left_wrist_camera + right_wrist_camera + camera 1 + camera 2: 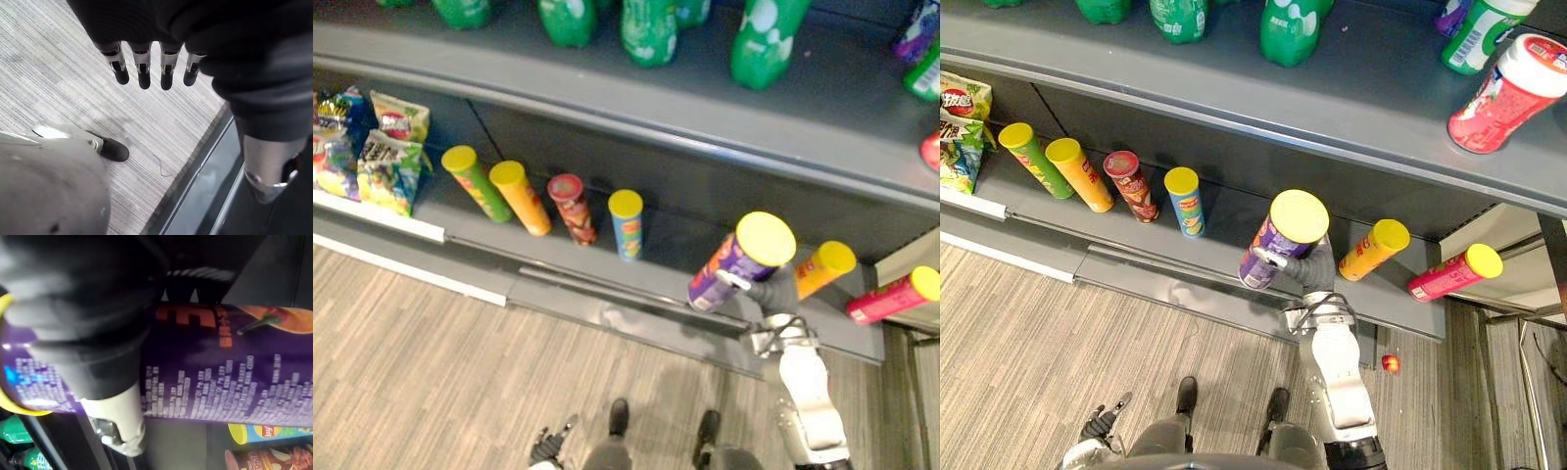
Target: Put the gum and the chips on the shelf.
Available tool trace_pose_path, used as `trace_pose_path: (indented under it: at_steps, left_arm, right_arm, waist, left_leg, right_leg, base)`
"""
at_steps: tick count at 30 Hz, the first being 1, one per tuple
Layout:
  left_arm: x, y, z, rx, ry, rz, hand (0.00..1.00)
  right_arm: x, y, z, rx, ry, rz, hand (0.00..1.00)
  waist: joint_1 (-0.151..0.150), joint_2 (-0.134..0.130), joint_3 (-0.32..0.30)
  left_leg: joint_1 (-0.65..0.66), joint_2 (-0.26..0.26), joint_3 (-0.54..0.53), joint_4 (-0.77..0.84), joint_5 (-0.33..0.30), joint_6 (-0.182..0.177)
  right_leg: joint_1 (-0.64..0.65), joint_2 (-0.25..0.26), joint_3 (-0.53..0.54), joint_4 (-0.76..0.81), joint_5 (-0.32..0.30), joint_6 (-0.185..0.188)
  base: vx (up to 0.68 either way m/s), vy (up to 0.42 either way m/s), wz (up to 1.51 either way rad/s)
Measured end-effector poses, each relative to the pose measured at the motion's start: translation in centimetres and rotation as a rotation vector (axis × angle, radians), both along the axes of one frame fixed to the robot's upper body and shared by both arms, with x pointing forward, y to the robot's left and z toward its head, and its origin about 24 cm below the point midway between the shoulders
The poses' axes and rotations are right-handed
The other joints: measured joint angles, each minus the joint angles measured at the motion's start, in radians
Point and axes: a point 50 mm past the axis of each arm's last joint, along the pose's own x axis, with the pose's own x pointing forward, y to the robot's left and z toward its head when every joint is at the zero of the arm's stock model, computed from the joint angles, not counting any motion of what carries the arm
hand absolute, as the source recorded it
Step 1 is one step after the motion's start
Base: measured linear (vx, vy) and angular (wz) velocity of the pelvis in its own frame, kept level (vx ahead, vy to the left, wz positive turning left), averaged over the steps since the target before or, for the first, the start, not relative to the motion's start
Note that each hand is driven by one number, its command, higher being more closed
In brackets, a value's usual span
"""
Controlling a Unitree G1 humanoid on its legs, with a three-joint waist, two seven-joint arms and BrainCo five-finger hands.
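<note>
Purple chips can (1271, 240) sits clasped in the right hand (1310, 266), while the left wrist view shows the left hand (143, 73) relaxed.

Green bottles (649, 29) are standing in a row at the top. Below them, at the far left, bright snack bags (386, 157) are sitting upright. To their right, four tall tubes are standing in a line: a green can (478, 183), an orange can (520, 197), a red can (572, 208) and a blue can (626, 223). Farther right, a second orange can (1373, 249) and a pink can (1454, 272) are standing side by side. A small red ball (1391, 363) is lying on the striped floor (411, 362).
</note>
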Motion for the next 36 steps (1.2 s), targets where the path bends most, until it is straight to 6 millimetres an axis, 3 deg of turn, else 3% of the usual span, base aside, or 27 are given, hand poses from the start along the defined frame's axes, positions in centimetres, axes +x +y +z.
trace_pose_path:
  at_steps: [6, 14, 16, 20, 25, 33, 36]
  left_arm:
    - [0.6, -0.2, 0.1, 0.016, -0.005, -0.007, 0.0]
    - [3.2, -0.9, 0.7, 0.022, -0.062, -0.038, 0.0]
    - [3.8, -0.9, 1.0, 0.03, -0.077, -0.042, 0.0]
    - [5.2, -1.5, 1.6, 0.035, -0.123, -0.058, 0.0]
    - [5.5, -1.7, 1.7, 0.043, -0.143, -0.072, 0.0]
    - [5.7, -1.9, 1.8, 0.047, -0.153, -0.089, 0.0]
    - [5.5, -2.0, 1.7, 0.05, -0.144, -0.095, 0.0]
  right_arm:
    - [0.3, 1.8, 0.2, -0.019, -0.011, 0.076, 1.0]
    - [4.2, 2.7, 1.1, -0.167, -0.042, -0.023, 1.0]
    - [5.1, 2.3, 1.7, -0.185, -0.059, -0.07, 1.0]
    - [7.6, -0.3, 3.4, -0.17, -0.077, -0.273, 1.0]
    - [8.7, -2.4, 5.3, -0.093, -0.109, -0.435, 1.0]
    - [9.5, -3.9, 5.4, -0.031, -0.079, -0.567, 1.0]
    - [10.0, -4.2, 5.3, -0.016, -0.058, -0.603, 1.0]
  waist:
    - [0.0, 0.011, 0.021]
    - [0.013, 0.036, 0.105]
    - [0.015, 0.045, 0.131]
    - [0.043, 0.075, 0.18]
    - [0.054, 0.1, 0.214]
    - [0.059, 0.104, 0.23]
    - [0.063, 0.121, 0.254]
  left_leg:
    - [-0.015, 0.0, -0.001, 0.0, 0.002, -0.002]
    - [-0.059, -0.003, -0.011, 0.0, 0.029, 0.005]
    - [-0.068, -0.004, -0.021, 0.001, 0.034, 0.004]
    - [-0.112, -0.008, -0.036, 0.027, 0.037, 0.003]
    - [-0.139, -0.018, -0.038, 0.031, 0.044, 0.008]
    - [-0.159, -0.027, -0.041, 0.029, 0.05, 0.012]
    - [-0.16, -0.027, -0.05, 0.027, 0.054, 0.009]
  right_leg:
    - [-0.021, -0.001, 0.001, 0.013, -0.001, 0.0]
    - [-0.073, -0.009, -0.006, 0.041, -0.001, -0.001]
    - [-0.079, -0.011, -0.013, 0.046, -0.001, -0.001]
    - [-0.113, -0.017, -0.026, 0.067, -0.004, -0.005]
    - [-0.148, -0.031, -0.027, 0.091, -0.005, -0.007]
    - [-0.174, -0.043, -0.027, 0.11, -0.01, -0.004]
    - [-0.179, -0.047, -0.035, 0.126, -0.019, -0.006]
  base:
    - [0.0, 0.0, 0.0]
    - [-0.01, 0.002, 0.04]
    - [-0.01, 0.002, 0.15]
    - [-0.02, -0.004, 0.08]
    - [0.0, 0.002, 0.01]
    - [0.0, 0.001, 0.0]
    - [0.02, -0.021, 0.05]
